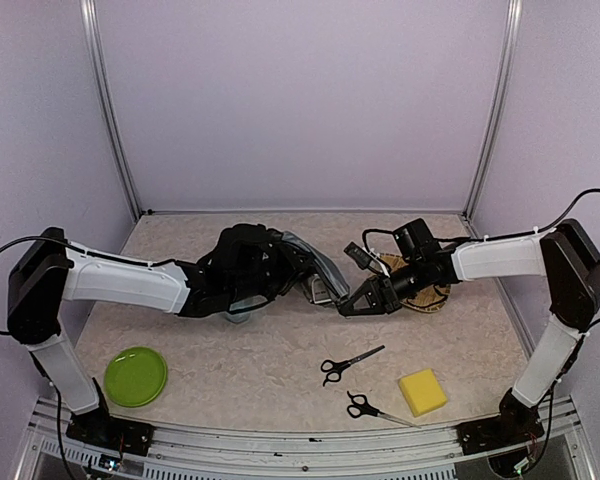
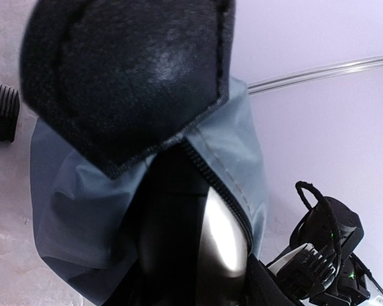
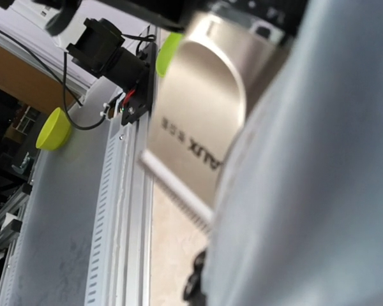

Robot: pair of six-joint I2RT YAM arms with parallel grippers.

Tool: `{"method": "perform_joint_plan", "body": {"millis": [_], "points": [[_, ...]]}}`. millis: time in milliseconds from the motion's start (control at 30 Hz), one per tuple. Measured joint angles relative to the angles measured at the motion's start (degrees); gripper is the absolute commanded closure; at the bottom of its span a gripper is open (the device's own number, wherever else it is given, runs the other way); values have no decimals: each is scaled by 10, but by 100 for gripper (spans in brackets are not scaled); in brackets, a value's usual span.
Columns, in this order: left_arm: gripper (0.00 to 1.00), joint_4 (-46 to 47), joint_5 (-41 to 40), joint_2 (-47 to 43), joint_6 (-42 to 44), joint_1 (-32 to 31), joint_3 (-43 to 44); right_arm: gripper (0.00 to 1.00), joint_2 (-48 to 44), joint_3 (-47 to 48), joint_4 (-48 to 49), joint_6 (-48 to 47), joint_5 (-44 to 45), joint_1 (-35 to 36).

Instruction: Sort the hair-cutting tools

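A black pouch point(image 1: 255, 250) with grey lining hangs at the table's middle, and my left gripper point(image 1: 267, 285) is shut on the clipper in it, its fingers hidden by the fabric. The black-and-silver clipper point(image 1: 323, 291) lies in the pouch mouth; the left wrist view shows its silver body point(image 2: 222, 242) inside the zip. In the right wrist view its toothed head point(image 3: 195, 121) sticks out. My right gripper point(image 1: 345, 305) is shut on the pouch's grey lip. Two black-handled scissors point(image 1: 348, 363) point(image 1: 372, 408) lie on the table in front. A tiny black block point(image 2: 1, 111) lies beside the pouch.
A yellow sponge point(image 1: 422, 391) sits at the front right, near the scissors. A green plate point(image 1: 135, 376) lies at the front left. A round wicker mat point(image 1: 425, 292) lies under the right wrist. Metal frame posts stand at the back corners.
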Motion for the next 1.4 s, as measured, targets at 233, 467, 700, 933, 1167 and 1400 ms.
{"method": "perform_joint_plan", "body": {"millis": [233, 467, 700, 933, 1167, 1400], "points": [[86, -26, 25, 0, 0, 2, 23, 100, -12, 2, -39, -41, 18, 0], [84, -29, 37, 34, -6, -14, 27, 100, -16, -9, -123, -137, 41, 0], [67, 7, 60, 142, -57, -34, 55, 100, -16, -32, -178, -172, 57, -8], [44, -12, 62, 187, -52, -38, 108, 100, -4, -27, -219, -185, 99, -38], [22, -69, 73, 180, 29, -34, 112, 100, -1, -14, -239, -206, 155, -48], [29, -148, 84, 156, 155, -34, 116, 100, -1, -14, -243, -213, 175, -49]]}}
